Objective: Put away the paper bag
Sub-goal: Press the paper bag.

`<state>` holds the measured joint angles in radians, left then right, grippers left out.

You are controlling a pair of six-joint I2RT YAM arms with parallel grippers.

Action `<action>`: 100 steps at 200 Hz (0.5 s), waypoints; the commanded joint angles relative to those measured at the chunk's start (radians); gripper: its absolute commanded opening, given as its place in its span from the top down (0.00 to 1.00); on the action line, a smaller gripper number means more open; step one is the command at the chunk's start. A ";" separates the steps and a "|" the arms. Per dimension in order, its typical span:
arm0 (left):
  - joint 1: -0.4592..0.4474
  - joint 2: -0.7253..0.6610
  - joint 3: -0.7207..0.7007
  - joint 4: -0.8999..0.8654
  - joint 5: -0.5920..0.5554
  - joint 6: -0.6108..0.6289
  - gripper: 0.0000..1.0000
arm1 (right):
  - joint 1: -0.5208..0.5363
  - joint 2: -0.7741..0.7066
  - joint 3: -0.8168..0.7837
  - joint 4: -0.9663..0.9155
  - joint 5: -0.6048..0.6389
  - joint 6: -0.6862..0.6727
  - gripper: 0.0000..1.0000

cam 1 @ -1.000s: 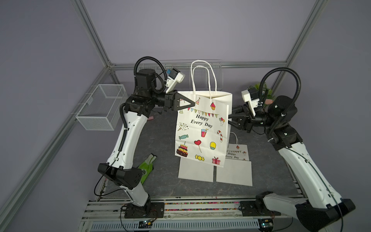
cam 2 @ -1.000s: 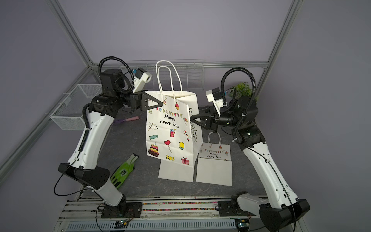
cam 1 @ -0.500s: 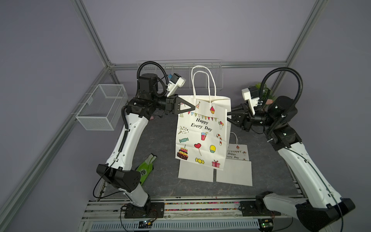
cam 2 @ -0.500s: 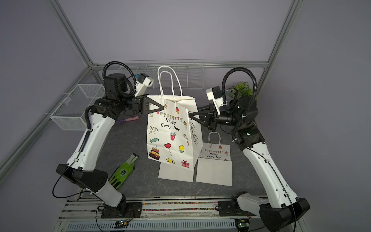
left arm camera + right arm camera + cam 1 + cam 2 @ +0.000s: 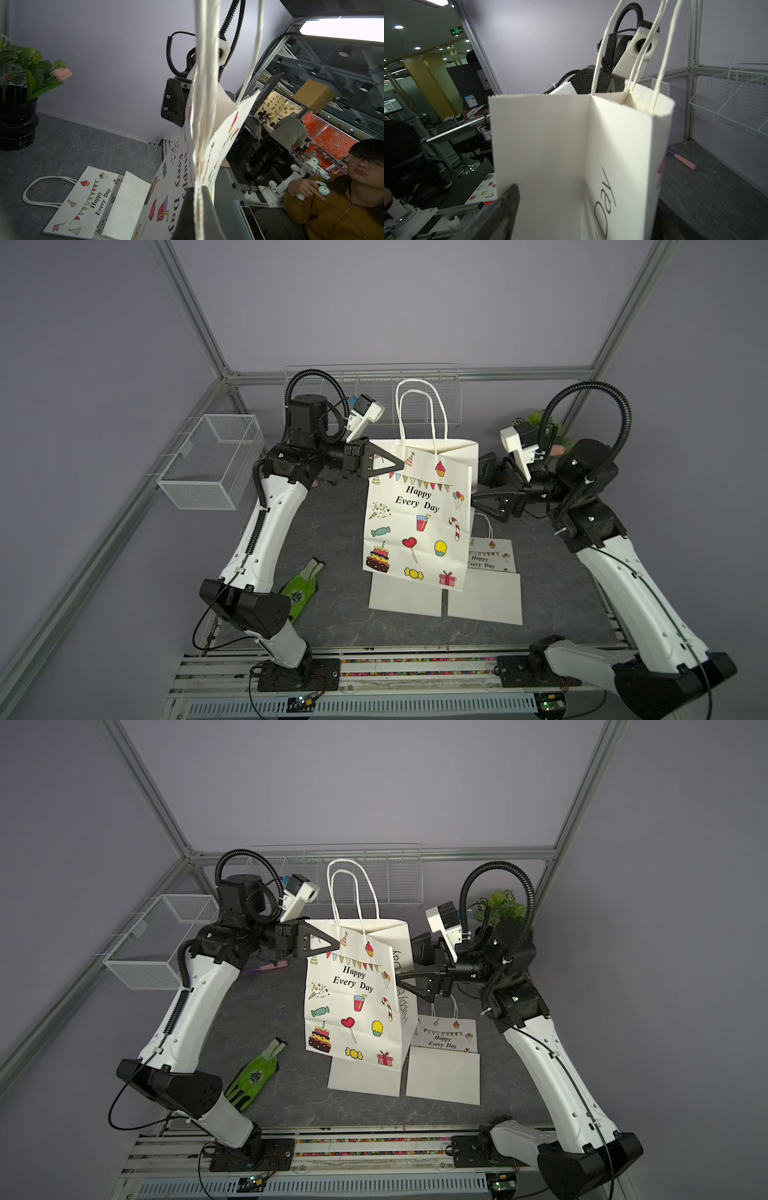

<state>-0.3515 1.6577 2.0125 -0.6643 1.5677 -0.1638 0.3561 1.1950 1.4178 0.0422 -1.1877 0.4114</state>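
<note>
Item: paper bag (image 5: 415, 522), upright, hanging clear above the centre of the table (image 5: 332, 514). My left gripper (image 5: 397, 464) pinches its 10 o'clock top corner, probably to carry it. My right gripper (image 5: 476, 483), at 3 o'clock, gapes and holds nothing.

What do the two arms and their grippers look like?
The left arm and right arm: white shells, black joints and bases. The left gripper and right gripper: black triangular fingers with screws. A black corrugated hose loops over each wrist, beside a white camera housing.

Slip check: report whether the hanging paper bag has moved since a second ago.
Yes, slightly down: handles of the paper bag now peak below the top of the wire rack.
</note>
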 commanded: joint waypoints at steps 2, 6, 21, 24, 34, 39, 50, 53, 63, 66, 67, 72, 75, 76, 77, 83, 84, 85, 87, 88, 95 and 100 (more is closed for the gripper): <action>0.017 -0.035 0.023 -0.003 0.040 0.013 1.00 | 0.009 -0.056 -0.022 0.029 -0.121 0.001 0.11; 0.017 -0.035 0.021 -0.004 0.039 0.011 1.00 | 0.011 -0.063 -0.026 0.033 -0.125 0.002 0.11; 0.019 -0.033 0.020 -0.003 0.038 0.011 1.00 | 0.012 -0.082 -0.032 0.035 -0.120 -0.002 0.11; 0.019 -0.032 0.021 -0.003 0.038 0.012 1.00 | 0.013 -0.085 -0.033 0.035 -0.119 -0.003 0.11; 0.019 -0.026 0.025 -0.003 0.036 0.012 1.00 | 0.019 -0.090 -0.031 0.024 -0.105 -0.009 0.11; 0.019 -0.021 0.028 -0.003 0.036 0.010 1.00 | 0.023 -0.088 -0.027 0.007 -0.094 -0.017 0.11; 0.019 -0.013 0.036 -0.003 0.030 0.003 1.00 | 0.031 -0.078 -0.002 -0.071 -0.057 -0.064 0.11; 0.019 -0.013 0.038 -0.003 0.027 0.000 1.00 | 0.033 -0.074 0.008 -0.100 -0.045 -0.080 0.11; 0.019 -0.009 0.041 -0.003 0.009 -0.006 1.00 | 0.042 -0.052 0.040 -0.172 -0.008 -0.119 0.11; 0.019 -0.008 0.042 -0.004 0.003 -0.008 1.00 | 0.046 -0.045 0.050 -0.188 0.002 -0.125 0.11; 0.019 -0.008 0.042 -0.003 0.002 -0.008 1.00 | 0.047 -0.042 0.052 -0.192 0.006 -0.127 0.11; 0.019 -0.007 0.044 -0.003 -0.005 -0.011 1.00 | 0.050 -0.029 0.064 -0.212 0.021 -0.132 0.11; 0.019 -0.006 0.045 -0.003 -0.011 -0.014 1.00 | 0.053 -0.022 0.070 -0.219 0.028 -0.133 0.11; 0.019 -0.005 0.046 -0.003 -0.013 -0.015 1.00 | 0.054 -0.019 0.073 -0.223 0.032 -0.133 0.11; 0.019 -0.005 0.045 -0.003 -0.014 -0.015 1.00 | 0.055 -0.017 0.075 -0.225 0.035 -0.134 0.11; 0.019 -0.005 0.045 -0.004 -0.023 -0.019 1.00 | 0.060 -0.003 0.088 -0.244 0.053 -0.140 0.11; 0.019 -0.005 0.045 -0.003 -0.026 -0.021 1.00 | 0.061 -0.001 0.090 -0.248 0.056 -0.141 0.11; 0.019 -0.005 0.045 -0.004 -0.027 -0.020 1.00 | 0.062 0.002 0.093 -0.252 0.059 -0.142 0.11; 0.019 -0.005 0.046 -0.004 -0.030 -0.020 1.00 | 0.064 0.007 0.099 -0.258 0.065 -0.145 0.11; 0.019 -0.005 0.047 -0.003 -0.030 -0.019 1.00 | 0.065 0.009 0.102 -0.263 0.068 -0.146 0.11; 0.019 -0.003 0.046 -0.002 -0.037 -0.021 1.00 | 0.074 0.021 0.117 -0.289 0.084 -0.159 0.11; 0.019 -0.001 0.048 -0.001 -0.043 -0.025 1.00 | 0.079 0.030 0.127 -0.305 0.095 -0.167 0.11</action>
<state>-0.3393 1.6405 2.0331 -0.6640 1.5635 -0.1799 0.4091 1.1824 1.4967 -0.1295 -1.1648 0.3149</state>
